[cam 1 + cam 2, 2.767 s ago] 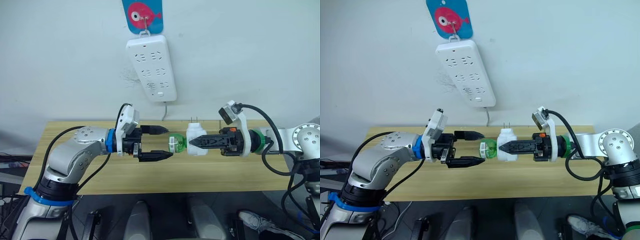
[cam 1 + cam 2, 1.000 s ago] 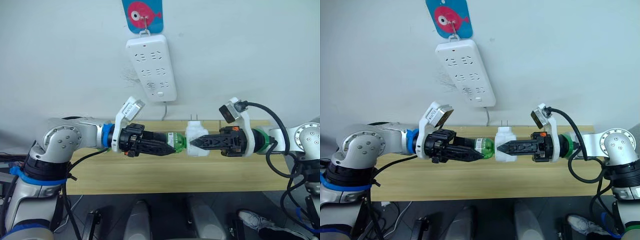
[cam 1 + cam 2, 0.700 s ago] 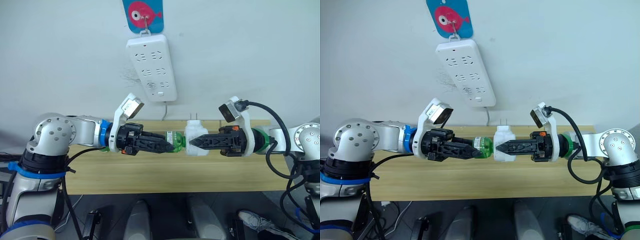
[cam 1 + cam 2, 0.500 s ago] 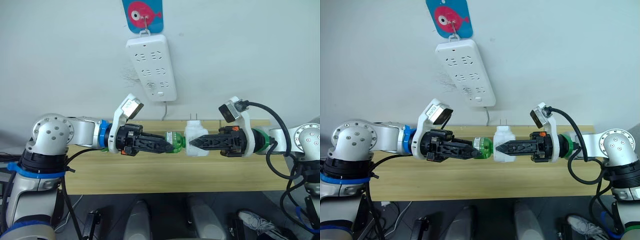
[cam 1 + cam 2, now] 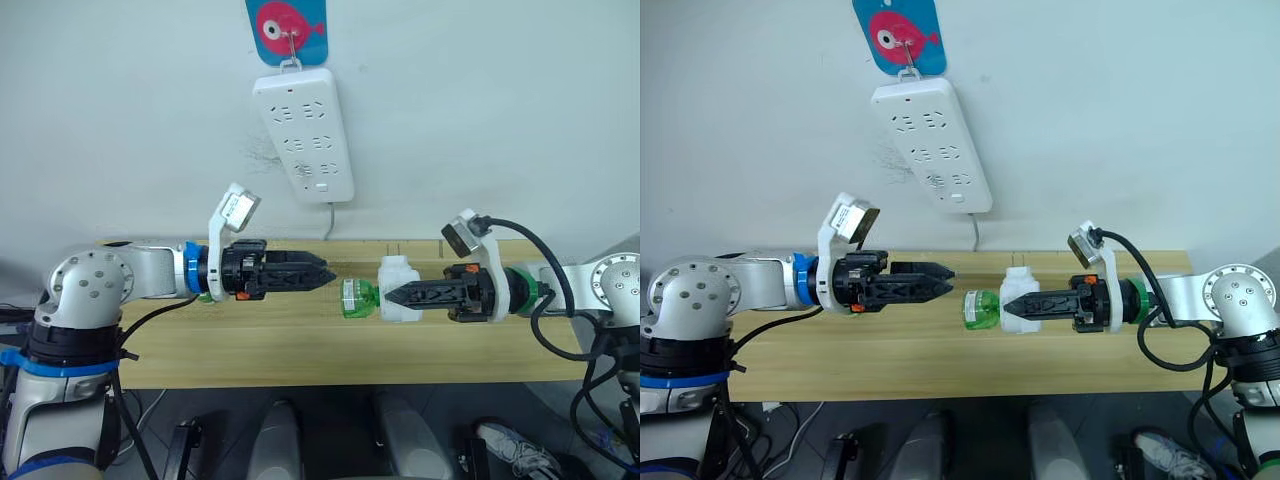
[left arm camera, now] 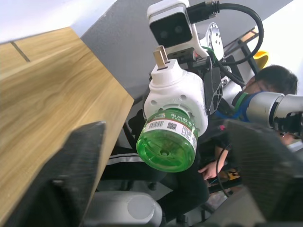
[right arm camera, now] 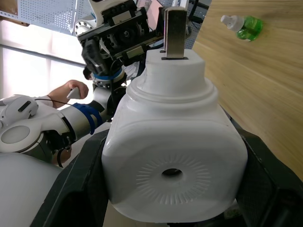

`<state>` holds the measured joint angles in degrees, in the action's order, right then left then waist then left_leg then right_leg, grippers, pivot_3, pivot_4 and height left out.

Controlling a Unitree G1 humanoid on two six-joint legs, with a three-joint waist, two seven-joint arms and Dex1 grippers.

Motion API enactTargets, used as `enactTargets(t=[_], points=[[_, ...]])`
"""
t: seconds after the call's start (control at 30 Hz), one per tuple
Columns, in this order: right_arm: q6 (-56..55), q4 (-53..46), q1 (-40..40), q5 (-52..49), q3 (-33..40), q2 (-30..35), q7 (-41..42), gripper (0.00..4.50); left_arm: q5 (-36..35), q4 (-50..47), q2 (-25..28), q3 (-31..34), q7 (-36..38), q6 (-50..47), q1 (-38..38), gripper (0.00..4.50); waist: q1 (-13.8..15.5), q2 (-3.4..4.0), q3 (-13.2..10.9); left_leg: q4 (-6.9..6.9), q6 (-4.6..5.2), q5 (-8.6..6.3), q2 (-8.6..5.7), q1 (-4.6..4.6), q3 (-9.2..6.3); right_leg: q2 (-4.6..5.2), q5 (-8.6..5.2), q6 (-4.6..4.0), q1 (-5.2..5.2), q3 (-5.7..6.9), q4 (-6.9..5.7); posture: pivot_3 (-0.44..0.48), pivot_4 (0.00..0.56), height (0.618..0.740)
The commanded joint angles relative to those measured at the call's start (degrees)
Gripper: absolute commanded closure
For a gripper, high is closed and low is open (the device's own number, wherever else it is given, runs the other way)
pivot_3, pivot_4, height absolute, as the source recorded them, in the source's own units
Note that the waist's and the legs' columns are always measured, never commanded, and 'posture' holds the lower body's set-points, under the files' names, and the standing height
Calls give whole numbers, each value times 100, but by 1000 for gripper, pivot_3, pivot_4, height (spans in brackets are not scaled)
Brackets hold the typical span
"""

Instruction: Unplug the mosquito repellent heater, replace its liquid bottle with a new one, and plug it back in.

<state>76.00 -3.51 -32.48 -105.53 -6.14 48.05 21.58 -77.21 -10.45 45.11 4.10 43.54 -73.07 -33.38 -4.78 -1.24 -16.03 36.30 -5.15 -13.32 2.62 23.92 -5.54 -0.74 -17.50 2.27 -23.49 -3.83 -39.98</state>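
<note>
The right gripper [image 5: 392, 294] clamps the mosquito repellent heater [image 5: 399, 289] above the bench [image 5: 300, 345] middle, green liquid bottle [image 5: 356, 298] facing the left gripper [image 5: 325, 274], which hangs empty, fingers parted, for unscrewing.

I see the mosquito repellent heater [image 5: 398, 289], a small white rounded plastic unit, held off the tabletop [image 5: 300, 345] in the right pincer [image 5: 392, 294], whose fingers clamp its sides. Its two metal prongs [image 7: 175, 28] point toward twelve o'clock, and its face carries a round hole [image 7: 172, 173]. A green liquid bottle [image 5: 357, 298] with a barcode label sticks out sideways toward nine o'clock. A second green bottle [image 7: 243, 24] with a white cap stands upright on the tabletop.
</note>
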Motion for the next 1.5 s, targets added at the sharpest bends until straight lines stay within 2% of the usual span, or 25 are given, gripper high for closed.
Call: enactTargets(t=[0.03, 0.07, 0.13, 0.2, 0.3, 0.4, 0.53, 0.87, 1.0, 1.13, 1.27, 1.4, 1.5], points=[[40, -113, -58, -111, 129, -4, 56, 1481, 424, -369, 215, 61, 509, 307, 183, 16, -4, 1, -2, -1, 0, 0, 0, 0, 0, 0, 0, 0, 0, 0, 0, -108, 278, 740], [39, -103, -60, -111, 134, -11, 47, 1481, 712, -476, 288, 12, 691, 540, 290, 16, -5, 3, -4, -2, 0, 0, 1, 0, 0, 0, 0, 0, -2, 0, 0, -108, 278, 740], [40, -91, -62, -106, 143, -21, 31, 1481, 1959, -767, 477, -265, 1262, 1873, 698, 16, -8, 5, -8, -4, 0, 0, 3, -1, 0, -2, 0, 0, -4, 0, 0, -110, 278, 740], [40, -91, -51, -110, 155, -21, 20, 1481, 3064, -915, 486, -435, 1679, 3351, 1059, 16, -3, 7, -9, -11, -1, 0, 3, -5, 6, -1, 0, -1, -4, -7, 1, -109, 278, 740], [41, -94, -40, -118, 166, -16, 12, 1481, 4195, -972, 339, -613, 2201, 5229, 1479, 16, 19, 5, -11, -13, -1, 1, 3, -5, 11, 0, 1, -1, -5, -11, 3, -105, 278, 740], [36, -76, -66, -126, 156, -40, -15, 1481, 4804, -963, -114, -684, 2532, 6786, 1867, 16, 51, 4, -12, -17, -1, 0, 0, -2, 21, 4, 1, -2, -5, -16, 12, -106, 278, 740], [51, -55, -103, -127, 136, -75, -22, 1481, 5175, -922, -653, -830, 2525, 7676, 1908, 16, 79, 0, -15, -16, 0, -1, -2, 1, 24, 6, 1, -1, -5, -20, 12, -103, 279, 740], [76, -69, -121, -172, 130, -102, -70, 1481, 5480, -468, -1261, -1156, 2426, 8119, 1578, 16, 94, 0, -15, -8, 1, -1, -1, -1, 23, 3, 3, 1, -4, -19, 5, -120, 279, 740], [82, -80, -116, -188, 137, -86, -81, 1481, 5502, -408, -1336, -1196, 2459, 8192, 1530, 16, 92, 0, -15, -8, 1, -1, 0, -1, 19, 1, 3, 1, -4, -15, 4, -124, 278, 740], [90, -84, -112, -209, 146, -68, -97, 1481, 5517, -379, -1350, -1261, 2483, 8189, 1525, 897, 72, -1, -15, -7, 1, -1, -1, -1, 20, 2, 3, 1, -4, -16, 3, -122, 277, 740], [100, -73, -126, -228, 143, -67, -99, 1481, 5515, -389, -1361, -1322, 2448, 8066, 1486, 2217, 46, 0, -15, -7, 1, -1, -1, -1, 19, 2, 3, 1, -4, -15, 3, -118, 278, 740], [105, -61, -144, -218, 141, -81, -91, 1481, 5428, -392, -1227, -1252, 2484, 7790, 1373, 2261, 43, -1, -15, -7, 1, -1, -1, -1, 18, 1, 3, 1, -3, -15, 2, -110, 279, 740], [112, -66, -148, -202, 147, -85, -78, 1481, 4910, -627, -868, -1189, 2381, 6394, 1223, 2261, 28, -3, -16, -7, 1, -1, -1, -1, 17, 1, 3, 1, -3, -14, 2, -105, 281, 740]])
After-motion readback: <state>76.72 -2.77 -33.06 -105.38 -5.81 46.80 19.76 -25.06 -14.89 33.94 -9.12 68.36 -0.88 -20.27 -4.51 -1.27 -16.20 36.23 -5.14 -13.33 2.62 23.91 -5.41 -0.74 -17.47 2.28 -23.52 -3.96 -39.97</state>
